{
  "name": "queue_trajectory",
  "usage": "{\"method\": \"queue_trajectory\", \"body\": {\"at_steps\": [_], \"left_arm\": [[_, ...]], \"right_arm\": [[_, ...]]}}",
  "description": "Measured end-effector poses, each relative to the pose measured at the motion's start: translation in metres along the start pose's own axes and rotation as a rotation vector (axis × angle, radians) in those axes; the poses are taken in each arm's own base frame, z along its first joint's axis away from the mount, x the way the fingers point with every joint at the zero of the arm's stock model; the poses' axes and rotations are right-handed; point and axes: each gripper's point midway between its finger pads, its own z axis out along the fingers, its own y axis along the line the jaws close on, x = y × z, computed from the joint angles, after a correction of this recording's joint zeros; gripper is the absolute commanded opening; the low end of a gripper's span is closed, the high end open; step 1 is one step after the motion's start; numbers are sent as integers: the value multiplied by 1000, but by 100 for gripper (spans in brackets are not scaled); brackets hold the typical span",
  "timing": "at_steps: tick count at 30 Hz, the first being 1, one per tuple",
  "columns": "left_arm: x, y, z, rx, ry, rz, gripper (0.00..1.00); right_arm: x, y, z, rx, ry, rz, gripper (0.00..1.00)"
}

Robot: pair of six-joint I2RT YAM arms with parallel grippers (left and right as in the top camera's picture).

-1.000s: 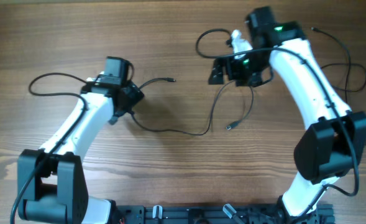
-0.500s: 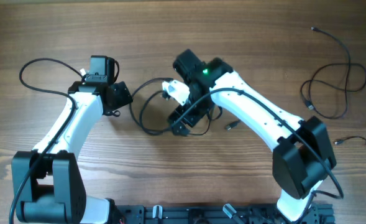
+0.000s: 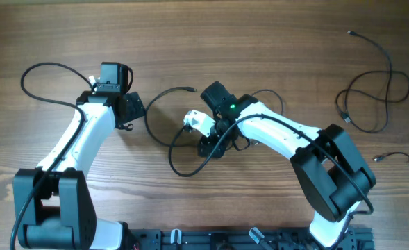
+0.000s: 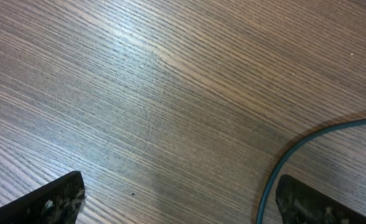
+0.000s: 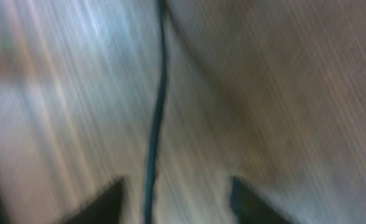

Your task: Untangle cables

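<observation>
- Left pincer (image 4: 179, 202): fingers (image 4: 49, 202) spread wide, nothing between them, only bare wooden bench (image 4: 170, 93) beneath.
- A thin dark cord (image 4: 288, 155) arcs past just inside the left pincer's right finger, not gripped.
- Right pincer (image 5: 176, 199): wrist view is badly blurred. Its fingers (image 5: 102, 202) stand apart, with a gap wider than the cord (image 5: 156, 124) that runs between them, closer to one finger. No clamp on it is visible.
- Overhead: central cable (image 3: 180, 170) lies mid-bench between the two arms. Its plug end (image 3: 192, 89) points right, and a loose loop hangs below the right pincer.
- Second group of cables (image 3: 371, 97): a loose tangle of loops at the bench's far right, close beside the right arm's elbow.
- Another strand (image 3: 398, 155) lies at the right edge, below that tangle.
</observation>
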Motion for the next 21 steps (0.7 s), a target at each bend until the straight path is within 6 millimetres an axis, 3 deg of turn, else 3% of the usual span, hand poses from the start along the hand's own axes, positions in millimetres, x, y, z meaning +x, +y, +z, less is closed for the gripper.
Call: {"method": "queue_trajectory", "body": {"at_steps": [4, 6, 8, 10, 13, 14, 15, 18, 19, 21], "left_arm": [[0, 0, 0, 0, 1, 0, 100], [0, 0, 0, 0, 1, 0, 100], [0, 0, 0, -1, 1, 0, 100], [0, 0, 0, 0, 1, 0, 100], [0, 0, 0, 0, 1, 0, 100], [0, 0, 0, -1, 1, 0, 100], [0, 0, 0, 0, -1, 0, 100], [0, 0, 0, 0, -1, 0, 100], [0, 0, 0, 0, 0, 0, 100], [0, 0, 0, 0, -1, 0, 100]], "right_arm": [[-3, -17, 1, 89, -11, 74, 4], [1, -35, -5, 193, 18, 153, 4], [-9, -62, -25, 349, 4, 207, 4], [-30, -92, -59, 524, -61, 230, 4], [-90, -145, -162, 898, -349, 254, 4], [-114, -162, -213, 1055, -494, 252, 4], [-126, -171, -251, 1160, -600, 261, 4], [-135, -188, -356, 1436, -908, 341, 4], [-135, -187, -384, 1495, -1011, 363, 4], [-131, -184, -420, 1561, -1121, 386, 4]]}}
